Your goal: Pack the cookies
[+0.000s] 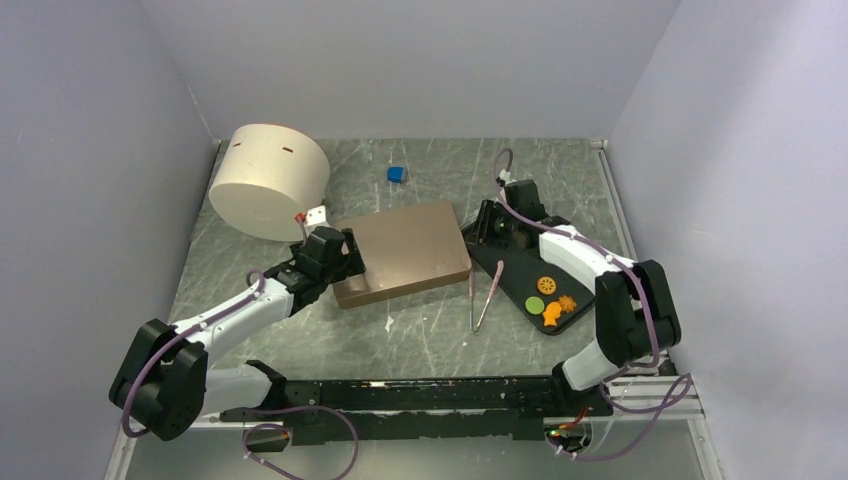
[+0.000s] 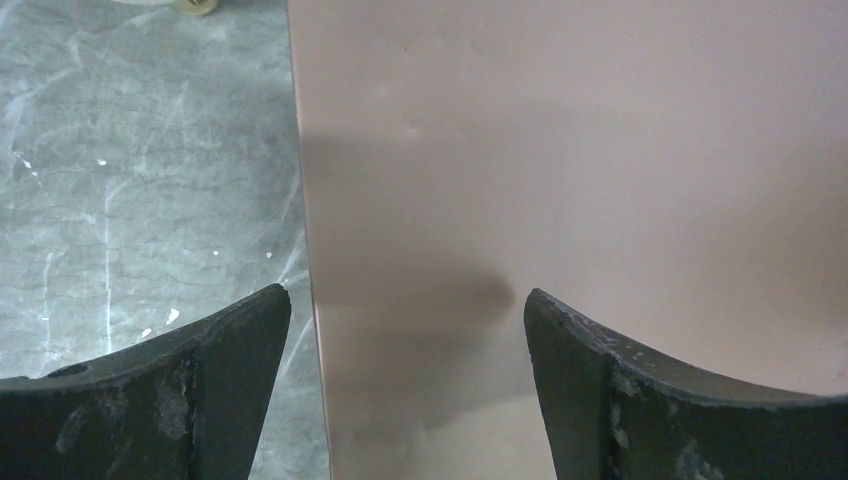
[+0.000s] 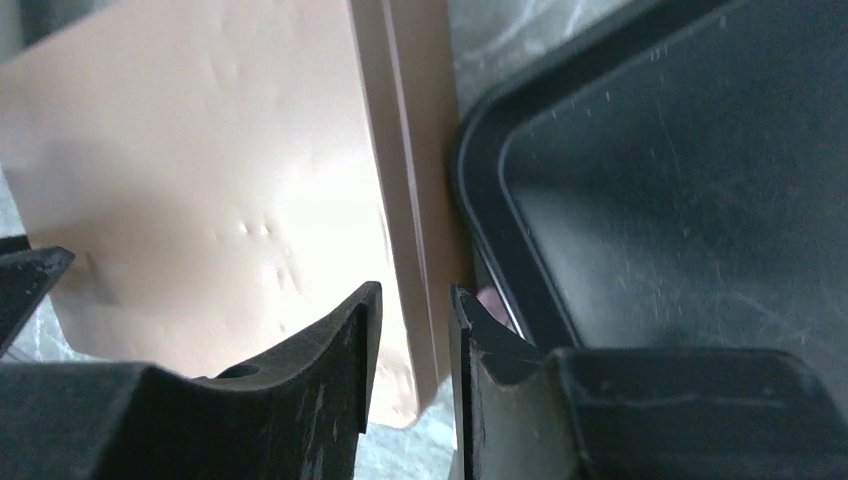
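From above, the cookies [image 1: 547, 285] lie at the near end of the black tray [image 1: 512, 262], on the right. Tweezers [image 1: 480, 300] lie between the tray and the tan box [image 1: 410, 245]. A blue cube [image 1: 397, 174] sits farther back.

Left wrist: my left pincer [image 2: 408, 300] gapes wide across the box's left edge.

Right wrist: my right pincer [image 3: 415, 295] is almost closed at the box's rim beside the tray. I cannot tell if it grips.

walls [image 1: 400, 60]: plain pale lilac | tabletop [image 1: 420, 170]: grey marbled | light: even

Marble tbl [image 1: 430, 340], box [image 1: 405, 250], tray [image 1: 520, 275], tweezers [image 1: 483, 297], cube [image 1: 397, 174]
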You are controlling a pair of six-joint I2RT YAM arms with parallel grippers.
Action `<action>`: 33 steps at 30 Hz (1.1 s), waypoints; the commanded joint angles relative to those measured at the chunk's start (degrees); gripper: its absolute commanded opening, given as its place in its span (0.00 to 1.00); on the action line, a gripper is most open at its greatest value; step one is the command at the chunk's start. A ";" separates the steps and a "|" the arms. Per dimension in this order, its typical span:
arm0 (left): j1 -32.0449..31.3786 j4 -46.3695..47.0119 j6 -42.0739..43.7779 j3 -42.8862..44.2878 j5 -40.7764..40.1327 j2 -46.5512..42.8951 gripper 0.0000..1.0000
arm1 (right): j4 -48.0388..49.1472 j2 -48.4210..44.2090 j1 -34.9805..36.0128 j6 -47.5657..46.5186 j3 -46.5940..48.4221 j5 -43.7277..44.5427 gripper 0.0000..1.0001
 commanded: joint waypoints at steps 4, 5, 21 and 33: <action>1.12 4.79 -3.96 2.27 -4.26 2.04 0.90 | 7.91 7.16 -0.24 0.78 8.34 -2.79 0.36; 1.40 5.26 -4.16 2.55 -4.41 2.75 0.90 | 9.24 8.48 -0.26 1.30 9.35 -3.20 0.36; 4.23 8.20 -6.19 3.72 -4.42 11.55 0.81 | 7.29 33.46 0.79 2.76 26.12 -2.78 0.29; 4.11 8.98 -7.25 -2.02 4.26 10.04 0.71 | 1.91 35.65 3.39 -1.29 19.89 -9.82 0.26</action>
